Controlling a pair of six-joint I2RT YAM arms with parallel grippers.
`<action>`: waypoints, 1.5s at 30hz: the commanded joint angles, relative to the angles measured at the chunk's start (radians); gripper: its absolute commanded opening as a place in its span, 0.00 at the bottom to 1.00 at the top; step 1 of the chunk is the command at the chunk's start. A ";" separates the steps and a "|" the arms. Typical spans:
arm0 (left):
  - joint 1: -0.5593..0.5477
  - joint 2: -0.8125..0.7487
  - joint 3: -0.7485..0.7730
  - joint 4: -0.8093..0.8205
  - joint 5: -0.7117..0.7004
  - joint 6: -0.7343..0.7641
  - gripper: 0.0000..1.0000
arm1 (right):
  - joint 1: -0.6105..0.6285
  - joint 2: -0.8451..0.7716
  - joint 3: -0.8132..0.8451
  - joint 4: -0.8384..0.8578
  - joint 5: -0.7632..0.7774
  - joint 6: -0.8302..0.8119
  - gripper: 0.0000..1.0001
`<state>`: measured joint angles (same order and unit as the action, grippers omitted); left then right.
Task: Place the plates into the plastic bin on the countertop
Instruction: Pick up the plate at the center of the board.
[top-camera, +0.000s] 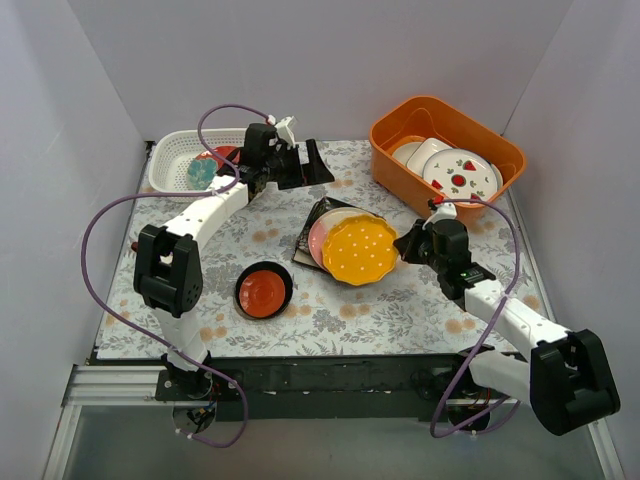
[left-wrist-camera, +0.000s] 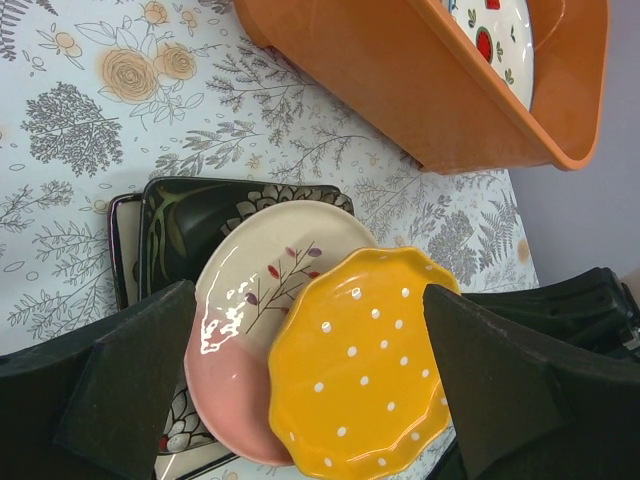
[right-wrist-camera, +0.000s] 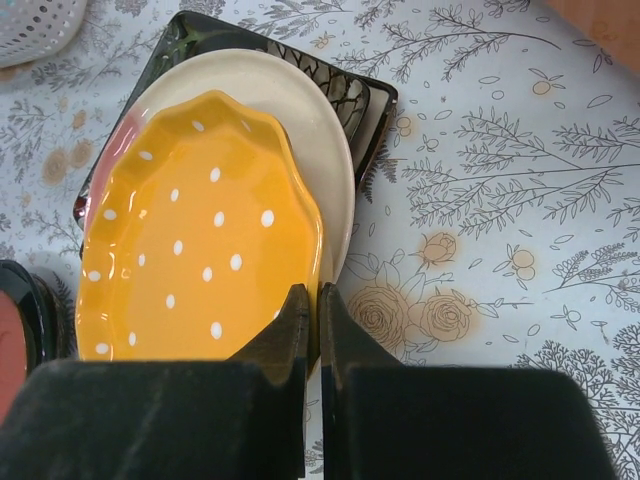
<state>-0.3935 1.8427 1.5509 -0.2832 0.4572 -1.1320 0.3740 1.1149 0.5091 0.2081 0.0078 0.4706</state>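
Note:
A yellow scalloped dotted plate (top-camera: 360, 249) is held up over a pink-and-cream round plate (top-camera: 320, 236) and a dark floral square plate (top-camera: 318, 213) at mid-table. My right gripper (top-camera: 405, 245) is shut on the yellow plate's right rim (right-wrist-camera: 200, 230), one finger on each side of the rim (right-wrist-camera: 313, 300). My left gripper (top-camera: 305, 165) is open and empty, hovering behind the stack; its view shows the yellow plate (left-wrist-camera: 360, 370) between its spread fingers (left-wrist-camera: 308, 300). The white perforated bin (top-camera: 170, 150) at the back left holds a teal-and-red plate (top-camera: 203, 172).
A small red dish in a dark dish (top-camera: 263, 291) sits near the front left on the fern-printed countertop (top-camera: 400, 300). An orange tub (top-camera: 400, 135) with white strawberry plates stands at the back right. Grey walls close in both sides.

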 joint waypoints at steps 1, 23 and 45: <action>-0.013 -0.011 0.038 -0.007 0.029 0.035 0.97 | 0.000 -0.088 0.017 0.165 0.016 0.054 0.01; -0.077 0.200 0.244 -0.235 0.267 0.259 0.94 | -0.001 -0.073 -0.014 0.200 0.037 0.069 0.01; -0.209 0.329 0.267 -0.332 0.078 0.408 0.75 | -0.001 -0.043 -0.017 0.223 0.012 0.072 0.01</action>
<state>-0.5602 2.1796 1.7985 -0.6006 0.6365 -0.7723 0.3733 1.0763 0.4747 0.2890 0.0441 0.5175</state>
